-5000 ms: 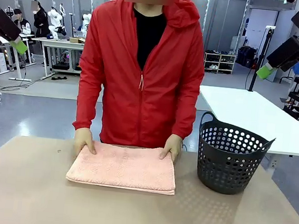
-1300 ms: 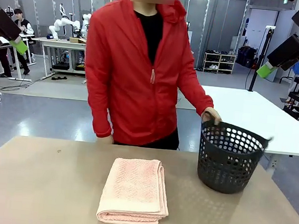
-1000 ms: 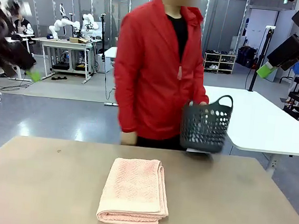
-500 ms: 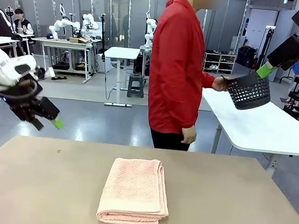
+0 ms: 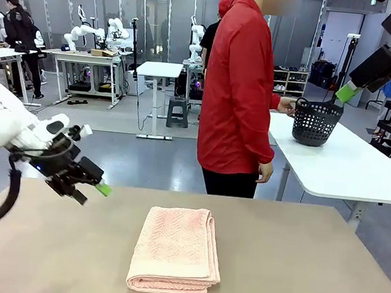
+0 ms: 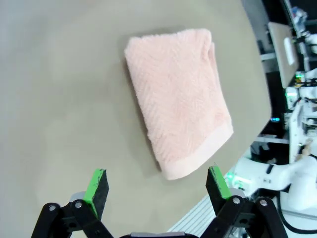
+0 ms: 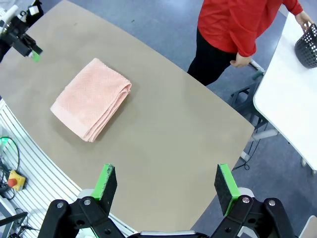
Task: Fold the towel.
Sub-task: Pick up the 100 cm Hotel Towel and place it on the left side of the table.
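Salmon-pink herringbone terry towel (image 5: 175, 251), folded on the tan desk (image 5: 295, 267): soft, light, limp; pinch a corner. Left hand (image 5: 91, 190), at its 9 o'clock, fingers apart; right hand (image 7: 166, 191) likewise apart.

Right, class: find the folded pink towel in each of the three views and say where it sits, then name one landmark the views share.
Front view: the towel lies low and centre on the brown table.
Left wrist view: upper middle, its plain band toward the lower right.
Right wrist view: left of centre, lying diagonally.
Shared landmark: the table top; the left gripper also shows at the top left of the right wrist view.
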`<state>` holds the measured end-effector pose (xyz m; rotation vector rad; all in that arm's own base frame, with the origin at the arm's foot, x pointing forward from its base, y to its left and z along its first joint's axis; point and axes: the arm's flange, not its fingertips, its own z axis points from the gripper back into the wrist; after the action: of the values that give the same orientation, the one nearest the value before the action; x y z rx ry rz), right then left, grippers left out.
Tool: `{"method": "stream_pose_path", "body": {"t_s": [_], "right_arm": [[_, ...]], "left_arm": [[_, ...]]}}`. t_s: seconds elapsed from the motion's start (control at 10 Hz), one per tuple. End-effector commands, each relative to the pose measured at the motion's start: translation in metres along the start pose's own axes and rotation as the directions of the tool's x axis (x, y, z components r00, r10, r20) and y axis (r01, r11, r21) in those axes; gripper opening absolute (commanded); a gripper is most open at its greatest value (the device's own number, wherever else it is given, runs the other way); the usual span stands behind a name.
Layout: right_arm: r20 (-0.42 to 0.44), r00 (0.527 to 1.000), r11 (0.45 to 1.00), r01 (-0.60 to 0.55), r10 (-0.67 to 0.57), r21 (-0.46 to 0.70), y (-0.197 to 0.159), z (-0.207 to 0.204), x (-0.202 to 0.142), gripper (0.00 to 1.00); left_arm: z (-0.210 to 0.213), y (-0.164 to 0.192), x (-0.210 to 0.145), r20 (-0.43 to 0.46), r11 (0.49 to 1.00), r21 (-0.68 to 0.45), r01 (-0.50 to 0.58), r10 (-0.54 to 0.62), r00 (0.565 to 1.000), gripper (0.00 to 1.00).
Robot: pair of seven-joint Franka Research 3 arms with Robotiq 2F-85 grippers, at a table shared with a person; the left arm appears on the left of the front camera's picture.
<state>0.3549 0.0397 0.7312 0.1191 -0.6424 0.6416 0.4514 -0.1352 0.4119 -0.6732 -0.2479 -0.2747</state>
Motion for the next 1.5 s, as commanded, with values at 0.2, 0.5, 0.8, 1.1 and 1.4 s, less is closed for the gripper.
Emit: {"method": "stream_pose_path", "body": {"t_s": [0.2,0.5,0.8,1.1,1.4], "right_arm": [[-0.005,1.000,1.000,-0.008,0.008,0.001,-0.001,0.002,-0.001,1.00],[-0.005,1.000,1.000,-0.008,0.008,0.001,-0.001,0.002,-0.001,1.00],[-0.005,1.000,1.000,-0.008,0.008,0.001,-0.001,0.002,-0.001,1.00],[-0.005,1.000,1.000,-0.008,0.008,0.001,-0.001,0.002,-0.001,1.00],[-0.005,1.000,1.000,-0.008,0.008,0.001,-0.001,0.002,-0.001,1.00]], "left_arm": [[-0.082,0.011,-0.015,0.105,0.995,-0.100,0.004,0.006,0.994,1.00],[-0.117,0.022,-0.024,0.159,0.983,-0.175,-0.055,0.083,0.984,1.00],[-0.144,0.031,-0.035,0.158,0.952,-0.292,-0.093,0.144,0.977,1.00],[-0.172,0.031,-0.036,0.135,0.911,-0.387,-0.145,0.211,0.968,1.00],[-0.193,0.025,-0.032,0.108,0.896,-0.415,-0.160,0.223,0.969,0.28]]}}
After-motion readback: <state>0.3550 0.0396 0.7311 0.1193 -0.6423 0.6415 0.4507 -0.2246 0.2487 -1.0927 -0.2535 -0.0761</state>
